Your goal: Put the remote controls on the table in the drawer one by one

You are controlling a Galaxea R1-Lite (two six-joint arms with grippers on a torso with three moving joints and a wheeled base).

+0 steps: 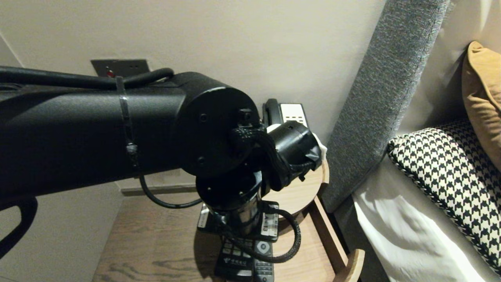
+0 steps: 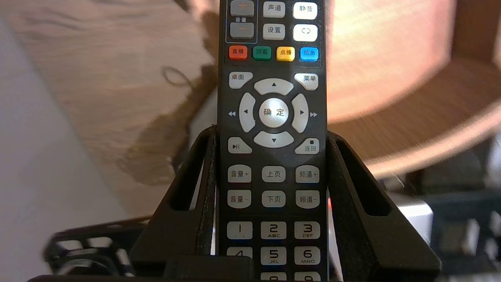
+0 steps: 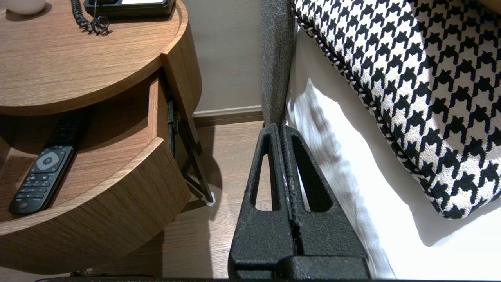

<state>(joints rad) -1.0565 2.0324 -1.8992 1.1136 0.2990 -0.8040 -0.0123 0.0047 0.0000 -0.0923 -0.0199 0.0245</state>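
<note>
- The left claw (image 2: 272, 131) is pinching a black remote (image 2: 273, 164) across its width, one finger (image 2: 184, 196) flat against each long edge, level with the round arrow pad.
- The remote runs straight out between the fingers, button face up; its number keys sit nearest the wrist and the coloured keys lie beyond the fingertips.
- In the head view the left arm (image 1: 98, 129) reaches across and bends down over the open drawer (image 3: 117, 203) of the round wooden counter (image 3: 78, 66), so the held remote is over the drawer, in front of the counter's curved edge.
- Whether the remote rests on the drawer floor or is clear of it cannot be told.
- A second remote (image 3: 39, 178) with a ring pad lies flat inside the drawer, apart from the claw.
- A phone (image 3: 129, 6) with a coiled cord sits at the back of the counter top.
- The right claw (image 3: 280, 129) is pressed together with nothing in it, parked low between the counter and the bed (image 3: 352, 164), pointing nearly level towards the grey headboard (image 1: 383, 98).
- A black-and-white checked pillow (image 3: 411, 98) lies on the bed.
</note>
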